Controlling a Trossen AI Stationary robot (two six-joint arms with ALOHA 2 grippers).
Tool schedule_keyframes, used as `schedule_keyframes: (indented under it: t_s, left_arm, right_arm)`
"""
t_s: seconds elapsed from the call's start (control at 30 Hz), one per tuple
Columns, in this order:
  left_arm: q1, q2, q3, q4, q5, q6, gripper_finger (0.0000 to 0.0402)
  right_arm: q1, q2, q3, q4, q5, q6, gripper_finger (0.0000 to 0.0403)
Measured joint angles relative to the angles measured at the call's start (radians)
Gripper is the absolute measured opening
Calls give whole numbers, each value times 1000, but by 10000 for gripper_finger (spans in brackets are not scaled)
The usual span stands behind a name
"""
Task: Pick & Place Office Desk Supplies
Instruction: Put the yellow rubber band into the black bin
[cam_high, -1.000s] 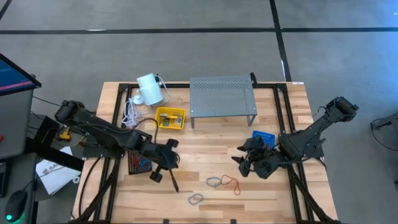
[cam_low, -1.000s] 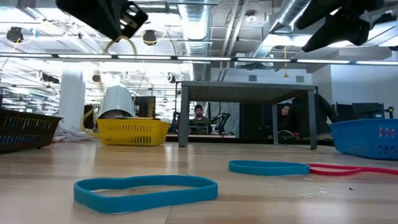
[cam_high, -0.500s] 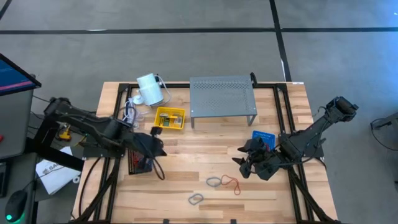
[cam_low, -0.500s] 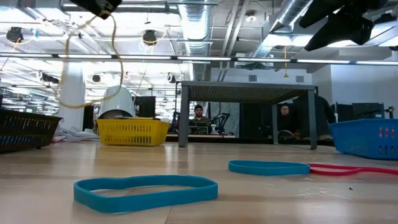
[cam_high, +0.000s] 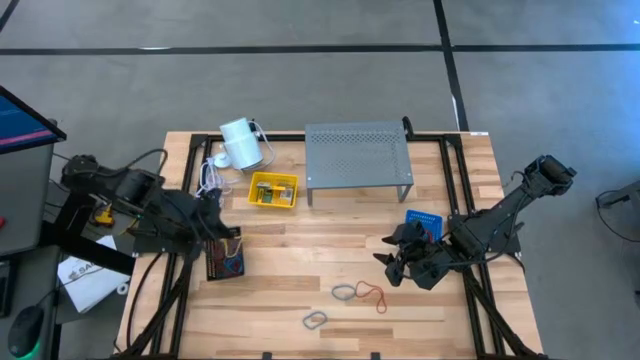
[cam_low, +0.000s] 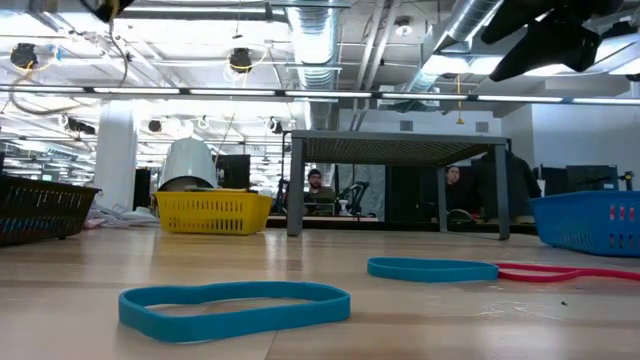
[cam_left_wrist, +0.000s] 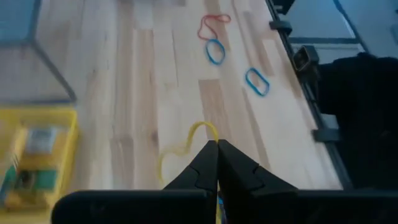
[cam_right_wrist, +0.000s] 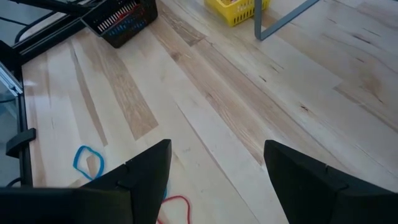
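Observation:
My left gripper (cam_high: 228, 240) is shut on a thin yellow rubber band (cam_left_wrist: 186, 148) and hovers at the table's left side, over the black basket (cam_high: 225, 262), which holds red and blue bands. My right gripper (cam_high: 395, 262) is open at the right, in the air, nothing between its fingers (cam_right_wrist: 143, 177). Lying flat on the table in front are a blue band (cam_high: 344, 292), a red band (cam_high: 372, 295) and another blue band (cam_high: 313, 320). My left gripper pinches the yellow band at one spot of its loop (cam_left_wrist: 211, 135) between its two fingertips. The fingers slant down. The remainder of the loop hangs slack below and ahead of them, clear of the table.
A yellow basket (cam_high: 273, 190) with small boxes, the grey perforated shelf (cam_high: 358, 155) and a white cylinder with cord (cam_high: 240, 143) stand at the back. A blue basket (cam_high: 423, 222) sits beside the right arm. Bare wood lies between the arms.
My left gripper has drawn back from the table's middle toward its left edge and risen, rolling a little, still shut on the yellow band. The band has been carried along, hanging and swinging, and now hangs over the black basket.

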Motion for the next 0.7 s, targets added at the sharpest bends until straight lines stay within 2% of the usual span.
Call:
schedule_keyframes:
  t_s: [0.17, 0.3, 0.5, 0.7]
  left_arm:
    - [0, -61, 0, -126, 18, -142, 0]
    - [0, -63, 0, -196, 18, -204, 0]
    - [0, -19, -9, -237, 7, -215, 0]
    - [0, 15, -86, -233, 25, -235, 0]
  right_arm:
    - [0, 0, 0, 3, 0, 0, 254]
    - [-1, 0, 0, 5, 0, 0, 254]
    - [-1, 0, 0, 6, 5, 0, 254]
    - [-1, 0, 0, 6, 8, 0, 254]
